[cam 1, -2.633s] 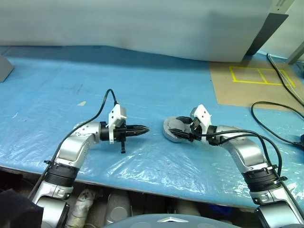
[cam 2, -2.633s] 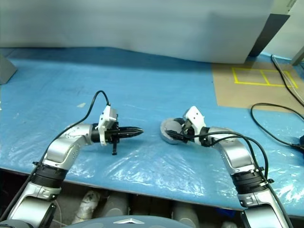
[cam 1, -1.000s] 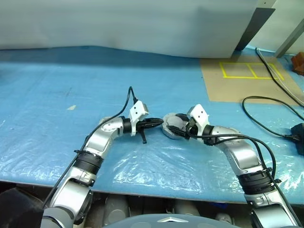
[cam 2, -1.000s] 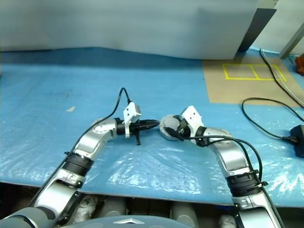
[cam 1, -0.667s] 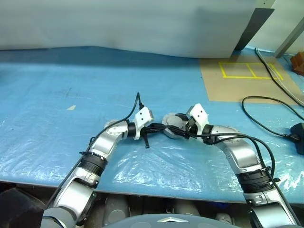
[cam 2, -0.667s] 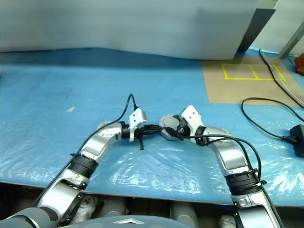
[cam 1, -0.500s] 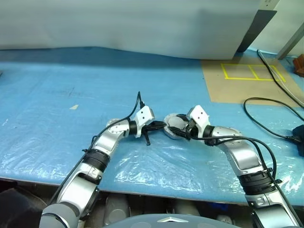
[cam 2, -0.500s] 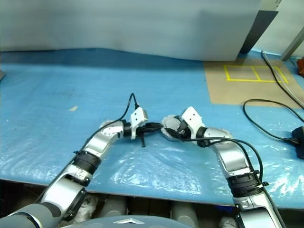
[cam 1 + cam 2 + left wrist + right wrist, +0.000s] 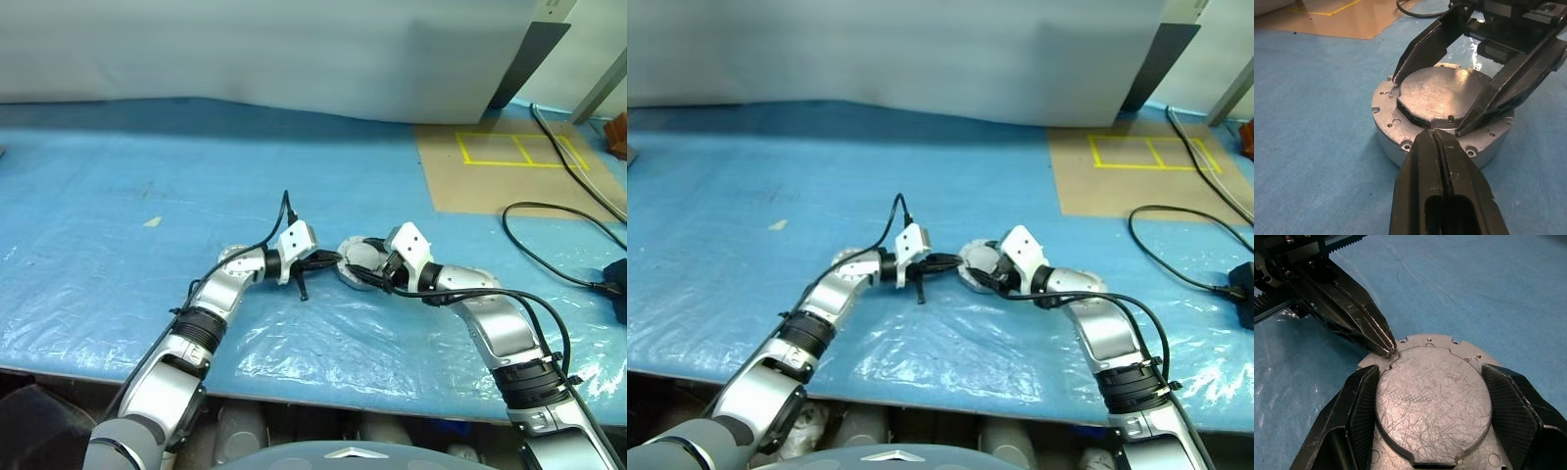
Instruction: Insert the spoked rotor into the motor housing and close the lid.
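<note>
- Left gripper (image 9: 1436,134): fingers pressed together, nothing between them, tip resting at the edge of the lid (image 9: 1432,399) where it meets the housing (image 9: 1388,105) rim.
- Right gripper (image 9: 1432,406): fingers spread wide, one on each side of the lid, straddling the grey disc on top of the housing; both touch its edge.
- Lid lies flat in the housing, plain scratched grey face up, seated inside the ring of the rim with its small screw holes.
- Rotor is not something I can pick out; the lid covers the housing's middle.
- From the head view, the two arms meet nose to nose at the housing (image 9: 355,264), which sits on the table just ahead of the robot, a little right of centre.
- Underneath it all: a blue sheet (image 9: 147,157), covered near the front edge with crinkled clear plastic (image 9: 323,343).
- Farther right, a brown board (image 9: 470,181) with a yellow taped rectangle (image 9: 509,147).
- Black cables (image 9: 549,220) loop over the right side of the table.
- Behind, a pale wall (image 9: 245,49) and a dark slanted post (image 9: 514,64).
</note>
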You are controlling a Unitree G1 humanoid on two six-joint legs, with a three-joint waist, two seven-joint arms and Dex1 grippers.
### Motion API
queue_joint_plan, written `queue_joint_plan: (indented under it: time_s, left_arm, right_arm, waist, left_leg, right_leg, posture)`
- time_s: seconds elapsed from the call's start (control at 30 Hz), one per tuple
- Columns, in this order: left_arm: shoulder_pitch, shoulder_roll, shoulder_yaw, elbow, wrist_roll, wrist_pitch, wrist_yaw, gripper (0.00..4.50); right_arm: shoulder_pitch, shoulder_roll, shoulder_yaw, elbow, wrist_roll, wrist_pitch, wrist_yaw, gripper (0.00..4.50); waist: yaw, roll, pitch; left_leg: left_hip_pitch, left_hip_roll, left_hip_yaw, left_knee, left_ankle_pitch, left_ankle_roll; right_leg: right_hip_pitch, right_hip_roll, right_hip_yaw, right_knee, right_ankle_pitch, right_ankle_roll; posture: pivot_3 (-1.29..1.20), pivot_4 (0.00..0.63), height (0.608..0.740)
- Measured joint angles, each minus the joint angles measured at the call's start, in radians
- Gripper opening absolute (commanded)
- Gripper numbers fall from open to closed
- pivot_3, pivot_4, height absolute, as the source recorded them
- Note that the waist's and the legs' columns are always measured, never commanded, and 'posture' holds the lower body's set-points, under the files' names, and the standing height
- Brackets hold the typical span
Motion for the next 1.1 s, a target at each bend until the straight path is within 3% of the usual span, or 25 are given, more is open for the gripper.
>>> queue_joint_plan:
  time_s: [0.17, 0.4, 0.8, 1.1]
  left_arm:
    - [-0.014, -0.005, 0.0, 0.03, 0.004, -0.024, -0.008, 0.0]
    - [-0.055, -0.037, 0.005, 0.143, 0.008, -0.101, -0.009, 0.0]
    - [-0.055, -0.034, 0.007, 0.133, 0.009, -0.106, -0.023, 0.0]
    - [-0.08, -0.027, 0.023, 0.181, 0.008, -0.114, -0.043, 0.0]
  right_arm:
    - [0.008, 0.014, 0.003, -0.006, 0.001, -0.001, 0.003, 4.49]
    - [0.025, 0.002, 0.006, -0.045, -0.016, 0.011, -0.005, 4.49]
    - [0.052, -0.022, -0.002, -0.112, -0.031, -0.001, -0.03, 4.49]
    - [0.013, 0.044, -0.051, -0.127, -0.008, 0.044, -0.128, 4.49]
  waist:
    - [0.0, 0.0, 0.0]
    - [0.013, 0.0, 0.0]
    - [0.017, 0.001, 0.0]
    - [0.017, 0.001, 0.001]
  left_leg:
    - [0.0, 0.0, 0.0, 0.0, 0.0, 0.0]
    - [0.002, 0.0, 0.0, 0.0, -0.002, 0.003]
    - [-0.005, 0.0, 0.0, -0.002, -0.001, 0.003]
    - [-0.011, -0.001, 0.0, -0.001, 0.001, -0.001]
  right_leg:
    - [0.0, 0.0, 0.0, 0.0, 0.0, 0.0]
    - [0.002, -0.001, 0.001, 0.0, 0.0, 0.0]
    - [-0.006, -0.001, 0.0, -0.001, 0.0, 0.001]
    - [-0.011, -0.001, 0.0, 0.0, 0.0, 0.001]
  posture:
    - [0.0, 0.15, 0.74]
    - [0.0, 0.15, 0.74]
    - [0.0, 0.15, 0.74]
    - [0.0, 0.15, 0.74]
